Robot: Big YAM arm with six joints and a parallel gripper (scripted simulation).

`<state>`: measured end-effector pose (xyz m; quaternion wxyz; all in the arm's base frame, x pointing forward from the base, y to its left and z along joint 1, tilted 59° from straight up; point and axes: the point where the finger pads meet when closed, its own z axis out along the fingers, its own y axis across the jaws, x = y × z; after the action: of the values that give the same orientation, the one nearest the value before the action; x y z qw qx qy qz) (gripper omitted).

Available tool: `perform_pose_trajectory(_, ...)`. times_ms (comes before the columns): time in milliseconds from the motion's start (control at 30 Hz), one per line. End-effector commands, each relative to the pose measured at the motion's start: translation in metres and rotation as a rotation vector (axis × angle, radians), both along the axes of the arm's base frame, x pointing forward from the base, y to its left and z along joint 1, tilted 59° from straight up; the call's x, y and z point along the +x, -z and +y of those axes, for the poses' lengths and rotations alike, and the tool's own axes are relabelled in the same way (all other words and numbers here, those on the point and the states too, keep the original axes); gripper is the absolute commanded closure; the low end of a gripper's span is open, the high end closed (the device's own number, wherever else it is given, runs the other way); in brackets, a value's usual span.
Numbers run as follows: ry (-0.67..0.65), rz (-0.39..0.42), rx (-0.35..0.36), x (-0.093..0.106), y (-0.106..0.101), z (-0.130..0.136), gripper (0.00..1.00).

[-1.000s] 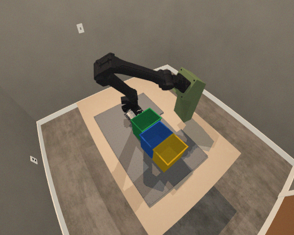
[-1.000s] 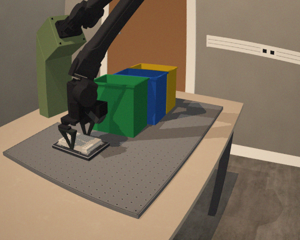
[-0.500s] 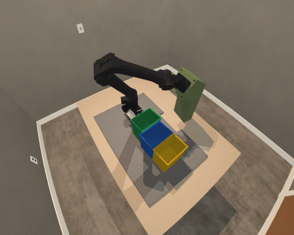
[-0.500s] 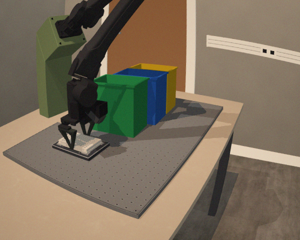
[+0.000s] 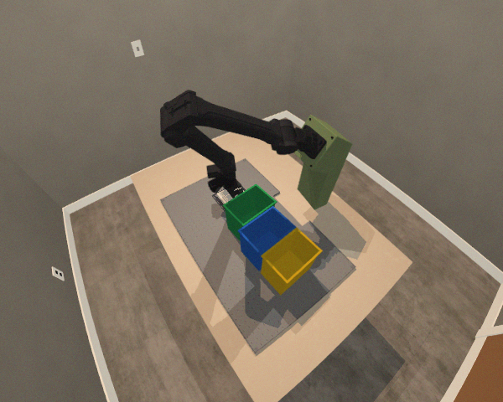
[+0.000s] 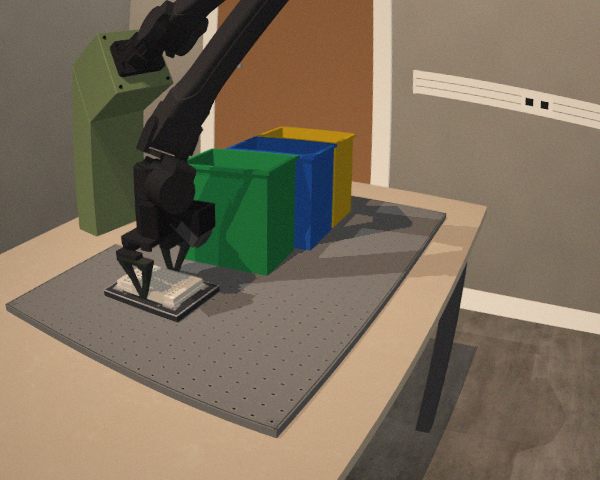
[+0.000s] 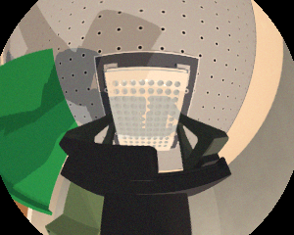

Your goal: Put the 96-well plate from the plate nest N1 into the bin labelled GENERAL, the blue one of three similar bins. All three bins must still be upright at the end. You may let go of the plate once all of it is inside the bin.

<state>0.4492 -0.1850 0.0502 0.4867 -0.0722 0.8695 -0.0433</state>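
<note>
Your pincer [image 6: 154,268] is clamped across the 96-well plate [image 6: 172,286], one finger on each long side, fingers pointing straight down. The wrist view confirms it: both fingers press against the plate's edges near its close end.

The plate sits flat in the black plate nest N1 [image 6: 186,306], not lifted that you can see. The nest lies on the grey perforated board [image 6: 269,361], near its left end in the exterior view.

Just beside the nest stands the green bin [image 6: 248,217]. Next in the row is the blue bin [image 6: 313,196], then the yellow bin [image 6: 343,175], all three side by side and upright, openings up. From the top view you can see into the blue bin [image 5: 267,231], between green [image 5: 248,203] and yellow [image 5: 292,257]. No labels are readable on any of them.

The arm [image 5: 225,119] reaches over from the olive-green pedestal [image 6: 104,155] at the back of the bench [image 6: 57,413].
</note>
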Motion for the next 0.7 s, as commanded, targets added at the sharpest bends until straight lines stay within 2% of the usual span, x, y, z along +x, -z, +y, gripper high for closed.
perform_pose_trajectory(0, 0.006, 0.001, 0.005, -0.004, 0.001, 0.001, 1.00)
perform_pose_trajectory(67, 0.006, 0.001, 0.005, -0.004, 0.001, 0.001, 1.00)
perform_pose_trajectory(167, 0.021, 0.007, 0.017, -0.016, -0.002, -0.001, 1.00)
perform_pose_trajectory(667, 0.012, 0.005, 0.001, -0.034, -0.013, -0.001, 1.00)
